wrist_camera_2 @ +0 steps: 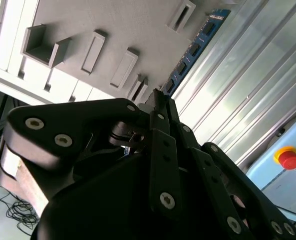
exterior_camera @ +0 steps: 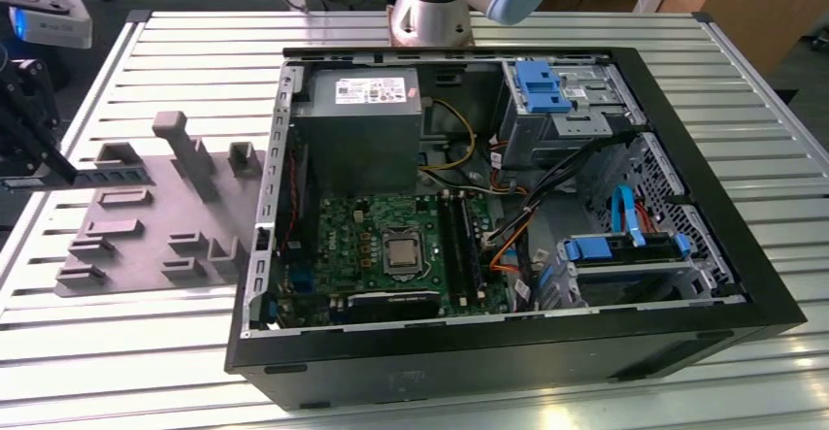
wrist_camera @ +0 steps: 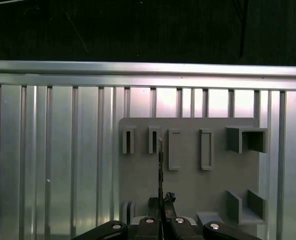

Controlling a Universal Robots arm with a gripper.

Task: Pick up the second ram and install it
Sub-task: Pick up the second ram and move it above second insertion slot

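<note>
My gripper hangs over the exterior view's left side of the table and is shut on one end of the second ram. The ram is a thin dark blue-green stick with black chips. It juts out from the fingertips above the grey holder plate. In the second wrist view the ram runs away from the gripper along the plate's edge. In the first wrist view the ram shows edge-on as a thin line rising from the gripper. The black motherboard slots lie inside the open computer case.
The grey plate carries several upright holder blocks, including a tall post. The open case holds a grey power supply, blue drive brackets and cables. A red stop button stands off the slatted metal table. The robot base rises at the back.
</note>
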